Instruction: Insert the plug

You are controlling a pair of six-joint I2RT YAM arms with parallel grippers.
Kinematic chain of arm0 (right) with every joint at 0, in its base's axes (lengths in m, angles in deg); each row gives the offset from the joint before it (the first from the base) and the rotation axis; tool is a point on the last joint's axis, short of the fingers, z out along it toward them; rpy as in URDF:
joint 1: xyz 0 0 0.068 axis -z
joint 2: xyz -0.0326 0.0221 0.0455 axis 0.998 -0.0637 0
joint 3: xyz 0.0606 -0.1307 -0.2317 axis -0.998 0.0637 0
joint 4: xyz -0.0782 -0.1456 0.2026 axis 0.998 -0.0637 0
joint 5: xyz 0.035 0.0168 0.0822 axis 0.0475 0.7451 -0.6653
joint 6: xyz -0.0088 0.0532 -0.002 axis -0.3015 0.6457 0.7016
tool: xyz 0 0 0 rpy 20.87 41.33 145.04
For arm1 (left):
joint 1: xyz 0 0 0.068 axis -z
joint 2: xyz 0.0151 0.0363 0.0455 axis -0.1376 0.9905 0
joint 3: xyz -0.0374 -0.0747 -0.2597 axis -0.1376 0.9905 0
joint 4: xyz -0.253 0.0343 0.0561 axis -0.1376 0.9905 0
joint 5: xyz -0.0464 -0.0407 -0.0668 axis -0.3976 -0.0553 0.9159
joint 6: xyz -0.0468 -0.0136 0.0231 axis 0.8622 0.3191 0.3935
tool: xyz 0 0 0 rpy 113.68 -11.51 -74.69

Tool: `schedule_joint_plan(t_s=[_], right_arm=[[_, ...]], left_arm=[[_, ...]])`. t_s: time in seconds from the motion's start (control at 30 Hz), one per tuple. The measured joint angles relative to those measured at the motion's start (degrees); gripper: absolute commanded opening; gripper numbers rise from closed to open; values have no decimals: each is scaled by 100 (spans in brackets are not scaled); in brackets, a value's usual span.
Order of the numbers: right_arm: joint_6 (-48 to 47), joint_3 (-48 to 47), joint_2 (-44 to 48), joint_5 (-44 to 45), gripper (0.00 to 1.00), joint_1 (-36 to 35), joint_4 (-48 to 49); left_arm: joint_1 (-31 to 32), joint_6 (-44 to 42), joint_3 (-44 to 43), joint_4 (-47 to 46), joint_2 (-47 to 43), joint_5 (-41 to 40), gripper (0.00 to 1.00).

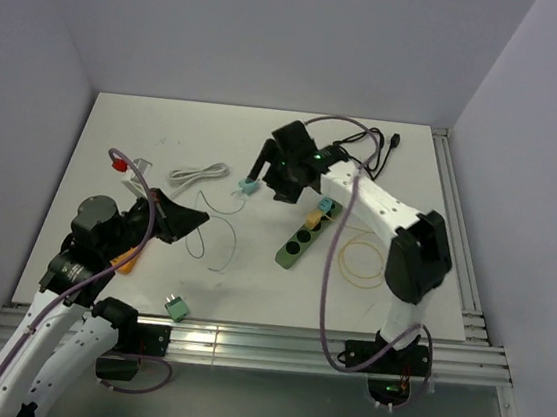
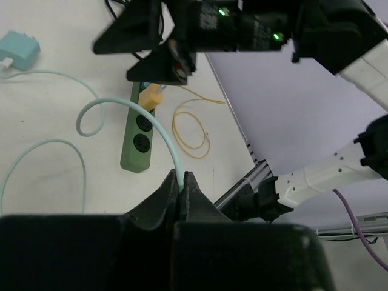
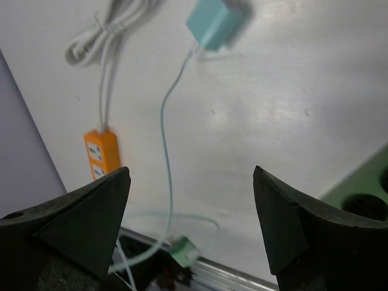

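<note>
2 grippers: left gripper (image 2: 182,182) jaws pinch the teal cable (image 2: 163,130); right gripper (image 3: 191,176) jaws wide, empty, near teal plug (image 3: 213,21). Risk: cable tension could shift plug before grasp.

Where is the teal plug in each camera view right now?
Top external: small teal square plastic plug at mid-table, left of the long green power strip.
Left wrist: plug at the top left corner.
Right wrist: plug at the top edge, centre.
Shared landmark: the green power strip, in all three.
</note>
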Motion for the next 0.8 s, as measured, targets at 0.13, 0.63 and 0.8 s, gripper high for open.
schedule_joint_plan(t_s=[0.13,0.63,0.8], right_arm=[[717,-1362,-1172,428,88,-238,-243],[2026,-1650,-1912,931,82,-374,-358],[2337,-2142,-2586,1141,82,-374,-680]], left_arm=[[2,-11,63,162,-83,-2,0],[2,22,673,332,-378,271,1],[2,79,678,310,-446,343,7]])
